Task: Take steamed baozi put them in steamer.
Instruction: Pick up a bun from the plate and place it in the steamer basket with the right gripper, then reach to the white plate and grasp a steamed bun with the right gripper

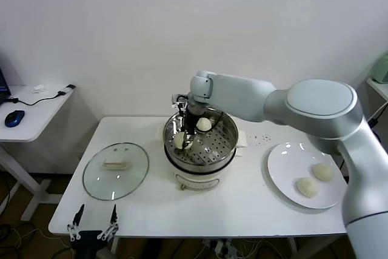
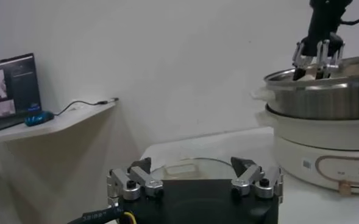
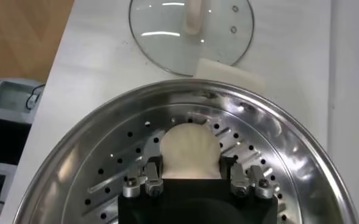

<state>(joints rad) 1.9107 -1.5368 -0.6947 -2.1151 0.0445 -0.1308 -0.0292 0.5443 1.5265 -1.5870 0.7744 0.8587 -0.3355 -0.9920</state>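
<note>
2 baozi (image 1: 204, 124) inside steamer (image 1: 225, 150)

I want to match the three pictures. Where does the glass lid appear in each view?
Head view: the glass lid lies flat on the table, on the robot's left of the steamer.
Left wrist view: the lid shows just beyond the left gripper, low in the picture, largely hidden.
Right wrist view: the lid lies beyond the steamer's rim.
Shared landmark: the steamer, seen in all three.
</note>
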